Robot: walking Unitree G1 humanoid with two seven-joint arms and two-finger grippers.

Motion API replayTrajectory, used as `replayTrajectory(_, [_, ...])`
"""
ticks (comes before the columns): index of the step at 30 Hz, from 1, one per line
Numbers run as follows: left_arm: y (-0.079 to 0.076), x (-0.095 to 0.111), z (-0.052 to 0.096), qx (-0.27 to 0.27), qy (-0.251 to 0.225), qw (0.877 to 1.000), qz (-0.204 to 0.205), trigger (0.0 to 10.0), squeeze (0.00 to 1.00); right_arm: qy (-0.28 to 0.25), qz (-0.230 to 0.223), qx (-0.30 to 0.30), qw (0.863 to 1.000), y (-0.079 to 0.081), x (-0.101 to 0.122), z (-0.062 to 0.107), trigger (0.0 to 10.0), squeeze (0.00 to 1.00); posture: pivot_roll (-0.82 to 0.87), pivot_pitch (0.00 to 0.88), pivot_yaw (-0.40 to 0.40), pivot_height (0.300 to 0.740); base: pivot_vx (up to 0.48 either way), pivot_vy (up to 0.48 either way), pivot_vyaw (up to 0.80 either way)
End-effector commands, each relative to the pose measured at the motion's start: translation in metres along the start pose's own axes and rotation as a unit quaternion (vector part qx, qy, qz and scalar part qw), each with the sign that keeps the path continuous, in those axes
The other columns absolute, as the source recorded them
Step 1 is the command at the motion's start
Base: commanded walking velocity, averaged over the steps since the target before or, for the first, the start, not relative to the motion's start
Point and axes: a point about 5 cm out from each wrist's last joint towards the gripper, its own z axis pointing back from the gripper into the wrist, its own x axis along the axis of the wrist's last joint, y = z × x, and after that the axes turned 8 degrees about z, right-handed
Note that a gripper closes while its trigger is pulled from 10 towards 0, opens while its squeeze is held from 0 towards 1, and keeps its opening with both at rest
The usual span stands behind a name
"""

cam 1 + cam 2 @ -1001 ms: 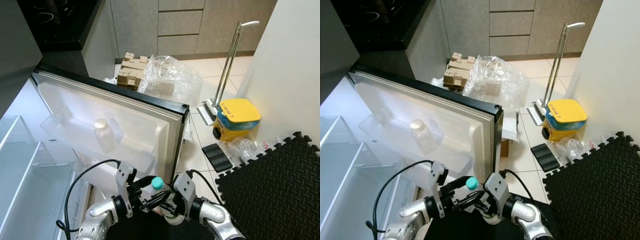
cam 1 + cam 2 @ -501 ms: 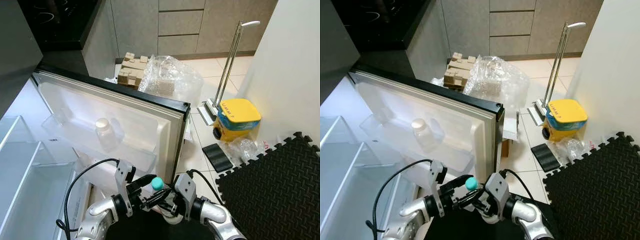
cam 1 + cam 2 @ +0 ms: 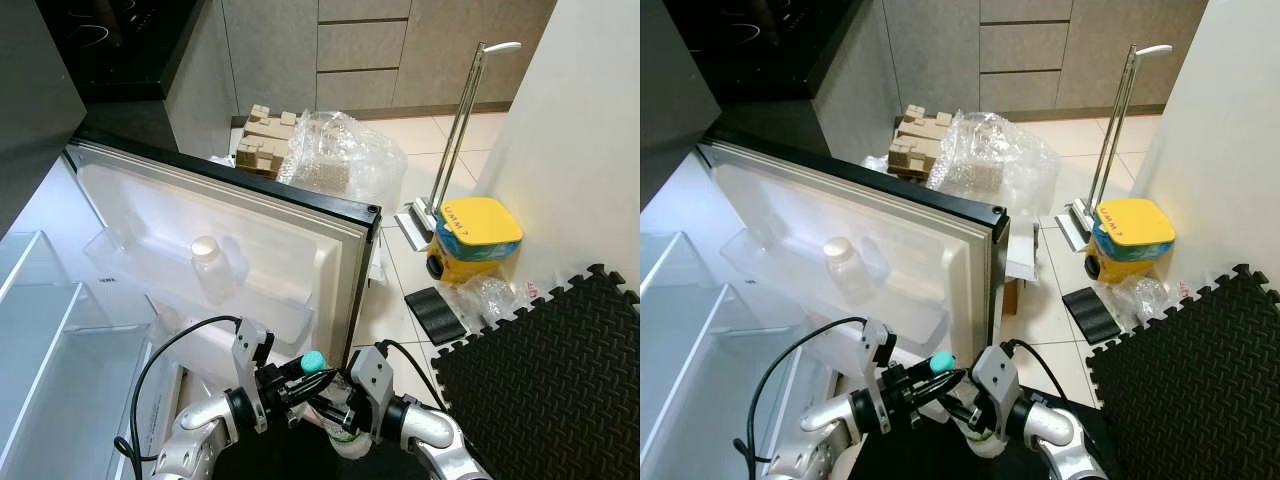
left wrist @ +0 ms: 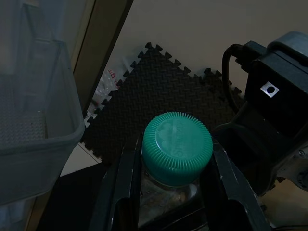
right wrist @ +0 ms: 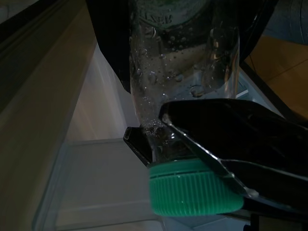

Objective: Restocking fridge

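Silver arms, black cables, black fingers (image 4: 120, 192)

Bottle (image 3: 330, 408) body mostly hidden behind both grippers' fingers (image 4: 120, 187).

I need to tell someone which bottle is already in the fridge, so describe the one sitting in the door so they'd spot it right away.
Start at the open fridge door, swung wide with its white inner side showing. In the top door shelf stands a single translucent bottle, upright, with a white cap. The green-capped bottle is lower down, held between the robot's two arms, not on any shelf.

Jar (image 3: 207, 262) in fridge door (image 3: 230, 240) shelf, bottle (image 3: 316, 375) before door
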Motion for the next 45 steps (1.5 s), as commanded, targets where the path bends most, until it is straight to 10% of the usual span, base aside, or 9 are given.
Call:
replayTrajectory(1, [0.001,-0.004,0.004,0.012,-0.007,1.000,0.021,0.0,0.00,-0.010,0.003,0.007,1.000,0.002,0.003,-0.001,10.0,0.00,-0.11,0.106,0.024,0.740,0.000,0.000,0.00])
replayTrajectory(13, [0.002,-0.002,0.003,0.015,-0.010,1.000,0.024,0.0,0.00,-0.001,-0.008,0.003,1.000,0.001,0.001,0.000,10.0,0.00,-0.11,0.104,0.025,0.740,0.000,0.000,0.00])
replayTrajectory(14, [0.003,-0.002,0.003,0.015,-0.011,1.000,0.024,0.0,0.00,0.000,-0.015,0.001,1.000,0.000,0.000,0.000,10.0,0.92,-0.11,0.104,0.025,0.740,0.000,0.000,0.00])
replayTrajectory(15, [0.003,-0.002,0.003,0.015,-0.011,1.000,0.023,0.0,0.00,0.000,-0.019,-0.001,1.000,0.000,0.000,0.000,10.0,1.00,-0.11,0.104,0.025,0.740,0.000,0.000,0.00])
replayTrajectory(32, [0.004,0.000,0.005,0.023,-0.008,1.000,0.010,0.0,0.00,0.028,-0.003,-0.021,0.999,-0.002,-0.006,0.006,10.0,1.00,-0.10,0.104,0.023,0.740,0.000,0.000,0.00])
replayTrajectory(34, [0.005,0.000,0.007,0.025,0.003,1.000,-0.009,0.0,0.00,0.041,-0.006,-0.040,0.998,-0.005,-0.011,0.010,10.0,0.50,-0.10,0.104,0.022,0.740,0.000,0.000,0.00])
replayTrajectory(37, [0.005,0.000,0.007,0.025,0.003,1.000,-0.009,0.0,0.00,0.041,-0.006,-0.040,0.998,-0.005,-0.011,0.010,10.0,0.50,-0.10,0.104,0.022,0.740,0.000,0.000,0.00])
replayTrajectory(38, [0.006,0.000,0.009,0.028,0.011,0.999,-0.022,0.0,0.00,0.046,-0.015,-0.060,0.997,-0.009,-0.013,0.014,10.0,0.02,-0.10,0.105,0.023,0.740,0.000,0.000,0.00])
replayTrajectory(45, [0.015,-0.005,0.021,0.048,0.069,0.992,-0.097,0.0,0.00,0.074,-0.031,-0.158,0.984,-0.025,-0.025,0.038,10.0,0.00,-0.11,0.105,0.028,0.740,0.000,0.000,0.00])
